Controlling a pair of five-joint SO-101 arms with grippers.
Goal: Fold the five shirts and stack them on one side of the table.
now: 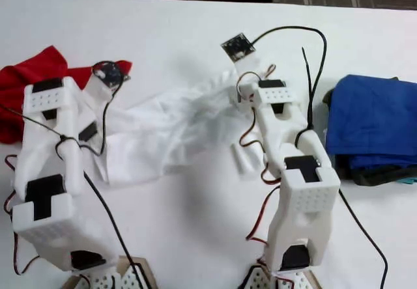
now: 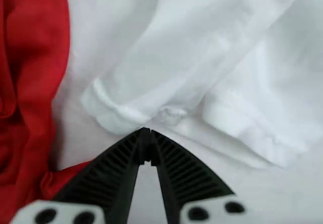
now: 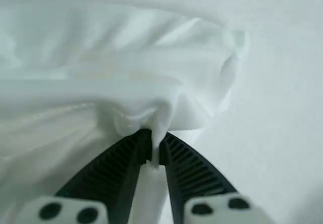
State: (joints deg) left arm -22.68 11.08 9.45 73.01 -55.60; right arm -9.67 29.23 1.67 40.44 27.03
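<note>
White shirt [image 1: 176,129] lies crumpled mid-tabletop [image 1: 163,22] between arms; right jaws clamped on bunched fold of it; left jaws pressed together at its hem, nothing visibly pinched; red shirt [image 1: 26,74] beside left arm; folded blue shirt [image 1: 371,120] far right.

A white shirt [image 1: 176,129] sprawls crumpled across the table's centre, with a bunched fold at its 2 o'clock end pinched in the right gripper [image 3: 150,151]. A red shirt [image 1: 26,74] lies heaped at 9 o'clock. At 3 o'clock, a folded blue shirt [image 1: 374,116] tops a dark garment [image 1: 374,175].
</note>
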